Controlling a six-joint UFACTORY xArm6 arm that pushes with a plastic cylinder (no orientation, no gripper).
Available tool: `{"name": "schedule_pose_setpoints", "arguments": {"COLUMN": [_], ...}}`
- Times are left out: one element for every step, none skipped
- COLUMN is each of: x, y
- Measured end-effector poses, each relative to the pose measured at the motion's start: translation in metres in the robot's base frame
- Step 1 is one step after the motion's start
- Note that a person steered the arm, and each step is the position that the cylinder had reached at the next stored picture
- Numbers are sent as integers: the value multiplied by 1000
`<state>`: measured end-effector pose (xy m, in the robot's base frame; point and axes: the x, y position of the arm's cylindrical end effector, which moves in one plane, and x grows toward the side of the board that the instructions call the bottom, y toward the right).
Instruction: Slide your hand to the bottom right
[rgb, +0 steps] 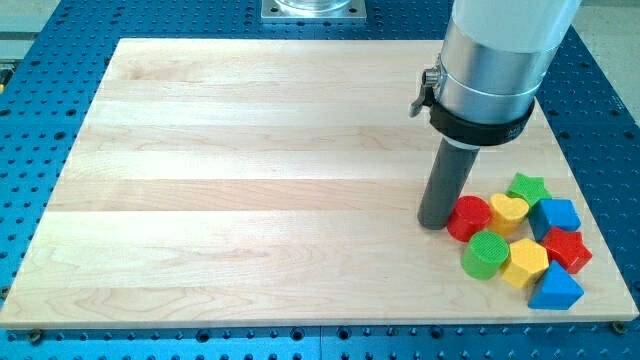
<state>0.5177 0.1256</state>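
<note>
My tip (436, 224) rests on the wooden board (250, 180) at the view's right, just left of a cluster of blocks and almost touching the red cylinder (468, 218). The cluster holds a yellow heart (508, 212), a green star (527, 188), a blue pentagon-like block (556, 215), a red star (566, 248), a green cylinder (485, 254), a yellow hexagon (525, 263) and a blue triangular block (556, 289). The blocks sit packed together near the board's bottom right corner.
The arm's silver body with a black collar (485, 75) hangs over the board's upper right. A metal mount (314, 9) sits at the view's top centre. The board lies on a blue perforated table (25, 120).
</note>
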Motion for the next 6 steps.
{"name": "schedule_pose_setpoints", "arguments": {"x": [-1, -52, -84, -84, -84, -84], "y": [1, 28, 43, 63, 142, 177]}}
